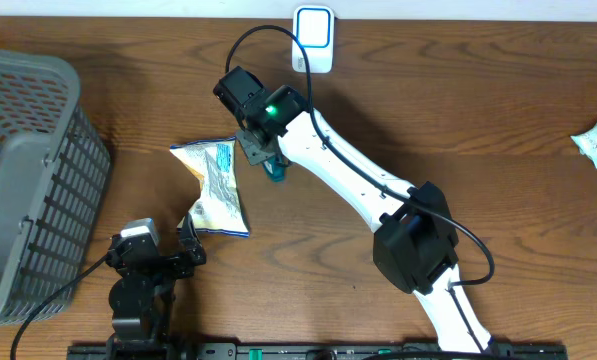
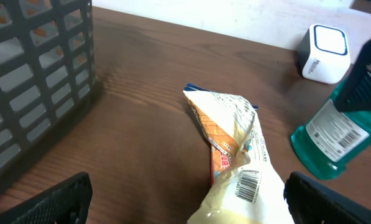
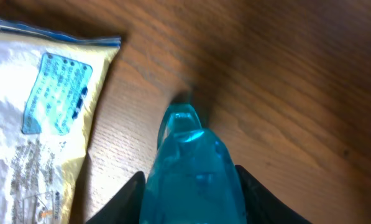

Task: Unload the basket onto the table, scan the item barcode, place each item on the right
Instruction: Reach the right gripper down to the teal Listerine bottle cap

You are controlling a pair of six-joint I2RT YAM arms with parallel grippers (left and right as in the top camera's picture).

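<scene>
At table centre, we see the right gripper (image 3: 189, 198) with its fingers set against both flanks of the translucent teal plastic bottle (image 3: 188, 158), which stands just beside the crinkled yellow-and-white snack bag (image 1: 218, 185) and apart from the white box-shaped barcode scanner (image 1: 313, 38) at the far edge. Near the grey slatted plastic basket (image 1: 28, 170), we find the left gripper (image 2: 188, 208) spread wide, the bag's barcoded end lying between its fingers.

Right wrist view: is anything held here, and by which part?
The right fingers flank the bottle at its body, seemingly touching both sides; whether they grip it yet cannot be told.
</scene>
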